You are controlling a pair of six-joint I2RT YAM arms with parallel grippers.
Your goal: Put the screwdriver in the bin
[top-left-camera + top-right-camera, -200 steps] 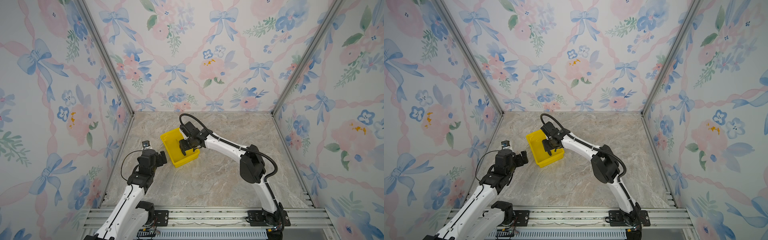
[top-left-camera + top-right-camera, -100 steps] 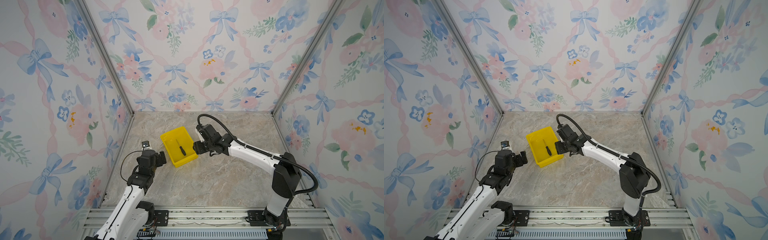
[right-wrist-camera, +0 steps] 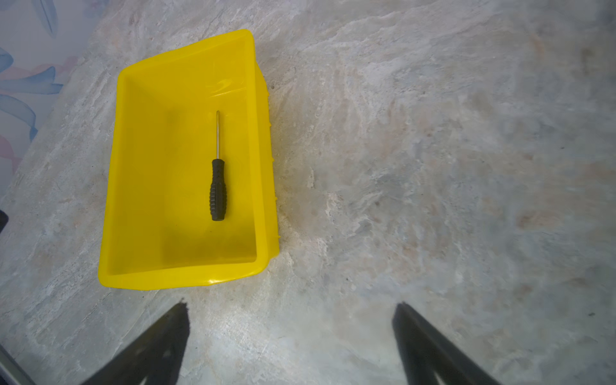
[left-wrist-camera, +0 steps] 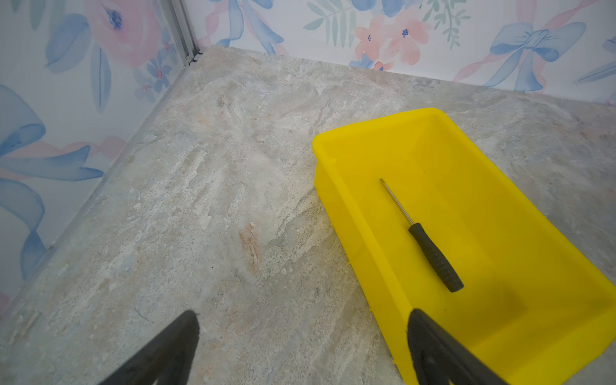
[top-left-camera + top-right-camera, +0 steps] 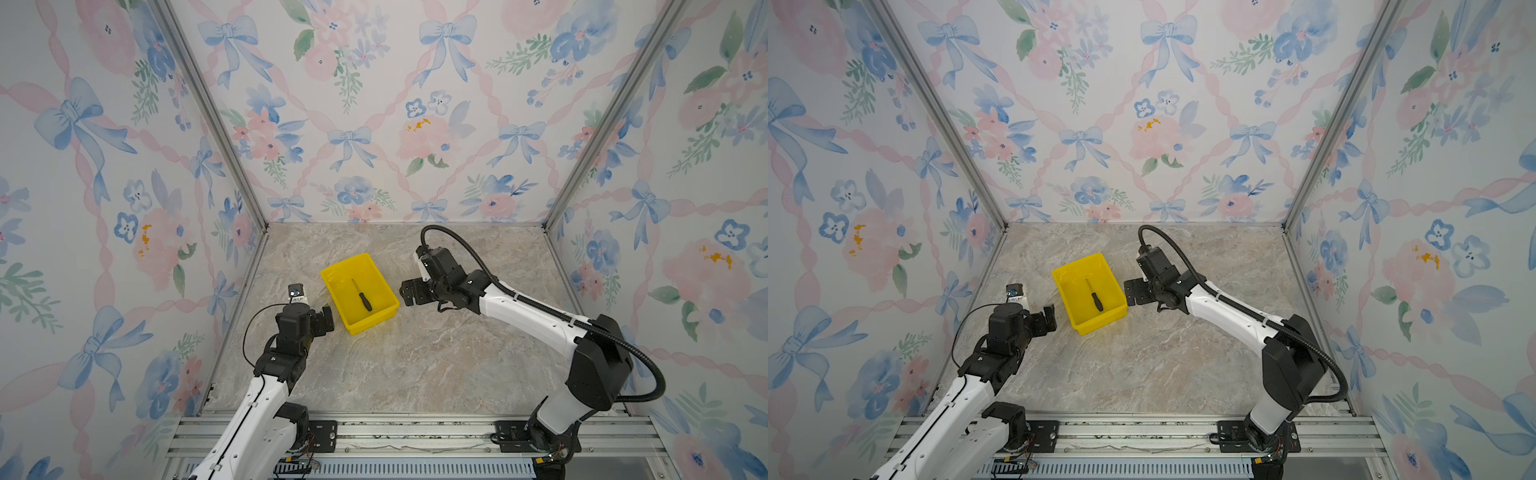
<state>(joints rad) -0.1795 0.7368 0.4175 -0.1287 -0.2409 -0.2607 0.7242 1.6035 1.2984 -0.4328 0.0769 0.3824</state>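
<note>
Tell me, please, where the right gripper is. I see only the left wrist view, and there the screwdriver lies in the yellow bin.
Observer: In both top views the right gripper is beside the bin, on its right side, not over it.
Operator: Does it hold anything?
Observer: No. In the right wrist view its jaws stand wide apart and empty, and the screwdriver lies free on the bin floor.
Operator: Where does my left gripper stand, seen from above?
Observer: In a top view the left gripper is beside the bin's left wall, close to its near corner.
</note>
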